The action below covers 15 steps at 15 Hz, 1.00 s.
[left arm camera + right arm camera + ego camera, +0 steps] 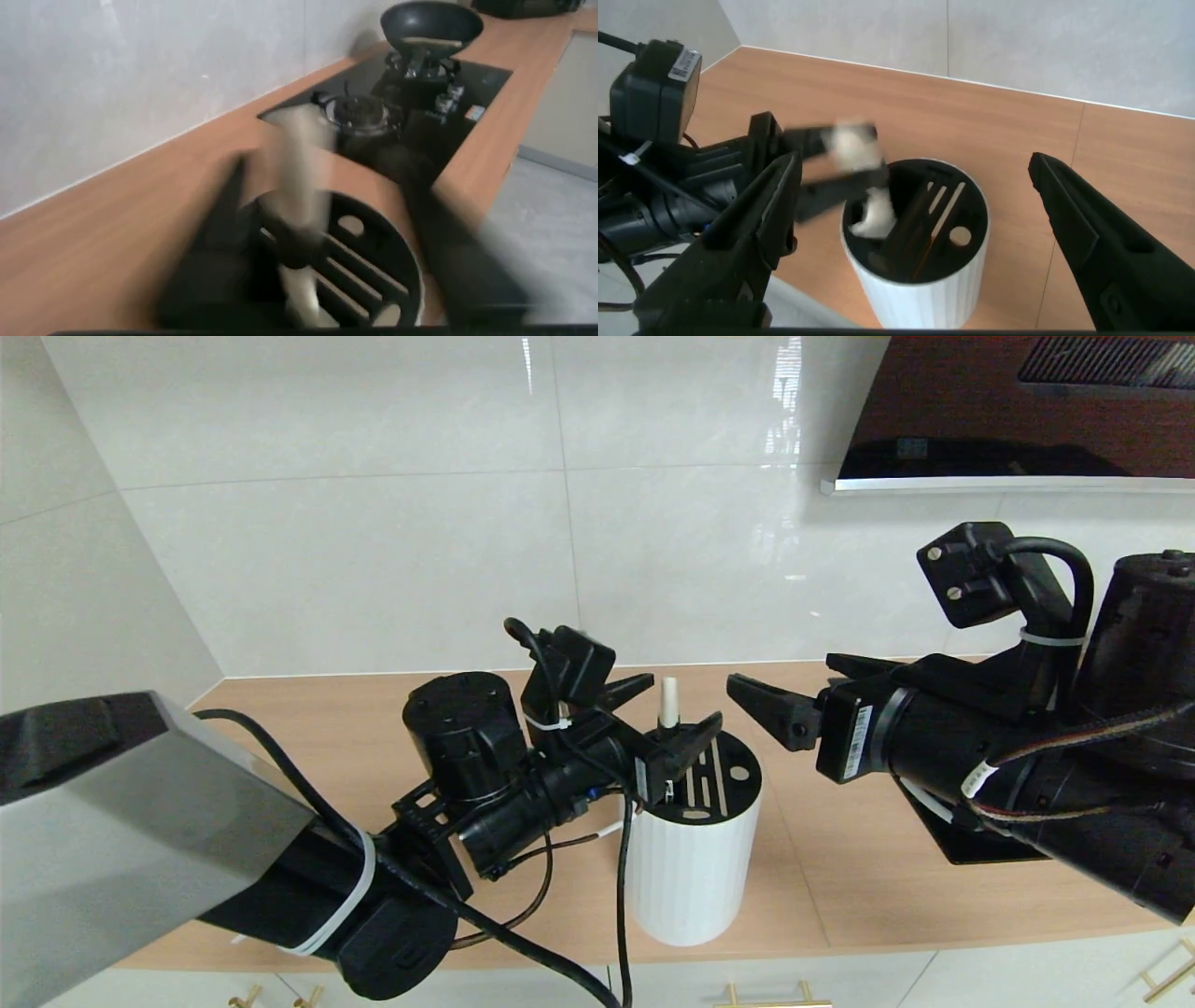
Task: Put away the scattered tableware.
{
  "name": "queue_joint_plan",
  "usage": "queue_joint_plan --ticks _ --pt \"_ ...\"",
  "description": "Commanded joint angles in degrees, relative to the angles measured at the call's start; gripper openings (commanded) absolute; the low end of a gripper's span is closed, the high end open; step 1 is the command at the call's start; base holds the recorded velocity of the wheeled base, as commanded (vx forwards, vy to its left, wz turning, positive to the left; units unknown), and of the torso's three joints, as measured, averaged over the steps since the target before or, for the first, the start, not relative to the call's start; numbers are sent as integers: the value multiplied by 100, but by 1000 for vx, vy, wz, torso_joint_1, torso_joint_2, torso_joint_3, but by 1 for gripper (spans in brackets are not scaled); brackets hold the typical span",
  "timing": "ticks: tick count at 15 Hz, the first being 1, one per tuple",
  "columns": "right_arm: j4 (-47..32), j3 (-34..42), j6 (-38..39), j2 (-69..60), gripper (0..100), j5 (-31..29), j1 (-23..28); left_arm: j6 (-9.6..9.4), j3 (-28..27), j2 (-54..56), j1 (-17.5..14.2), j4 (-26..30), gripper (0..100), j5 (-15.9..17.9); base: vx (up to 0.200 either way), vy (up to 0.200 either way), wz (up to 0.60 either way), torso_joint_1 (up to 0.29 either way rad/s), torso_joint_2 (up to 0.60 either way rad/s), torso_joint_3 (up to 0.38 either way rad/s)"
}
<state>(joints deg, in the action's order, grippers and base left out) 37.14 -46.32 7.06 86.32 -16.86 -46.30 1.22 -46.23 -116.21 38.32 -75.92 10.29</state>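
Wood counter, holder, cream handle amid parted left tool (right tool likewise), left wrist adds stove

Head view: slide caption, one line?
Left gripper open around a cream-handled utensil slotted in the white holder; right gripper open alongside.

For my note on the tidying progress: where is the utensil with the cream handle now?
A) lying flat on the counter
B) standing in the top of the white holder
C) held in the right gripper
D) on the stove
B: the cream handle stands upright out of the top of the white holder, between the fingers of the open left gripper. The right gripper is open and empty.
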Motion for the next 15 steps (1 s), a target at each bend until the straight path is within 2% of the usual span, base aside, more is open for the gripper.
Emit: queue_joint_plan --ticks 1,6,7,9,10,11,13,14,15 --pt "3 1 -3 16 100 -2 -2 1 -36 11 1 -37 100 -45 0 0 0 0 0 0" --pt "3 9 6 7 100 -2 -2 10 -44 90 1 -133 100 -88 0 0 0 0 0 0" --pt "3 1 6 -10 100 -10 -2 63 -44 266 1 -248 100 -115 0 0 0 0 0 0" --pt "-5 9 -3 -151 100 -37 139 467 -44 863 -26 -371 100 -449 0 0 0 0 0 0" --pt "-5 53 6 -265 100 -72 341 572 -27 1241 -105 -379 100 -528 0 0 0 0 0 0" --pt "3 185 -3 -467 100 -81 482 599 61 1654 -333 -371 100 -563 0 0 0 0 0 0" --pt "-14 651 -73 -1188 100 -72 807 599 615 2516 -834 -335 100 -589 0 0 0 0 0 0" --pt "-23 827 -82 -1416 100 -72 886 608 773 2709 -957 -327 100 -589 0 0 0 0 0 0" --pt "-58 1257 -91 -2093 100 -72 1097 643 1362 3245 -1204 -309 100 -589 0 0 0 0 0 0"
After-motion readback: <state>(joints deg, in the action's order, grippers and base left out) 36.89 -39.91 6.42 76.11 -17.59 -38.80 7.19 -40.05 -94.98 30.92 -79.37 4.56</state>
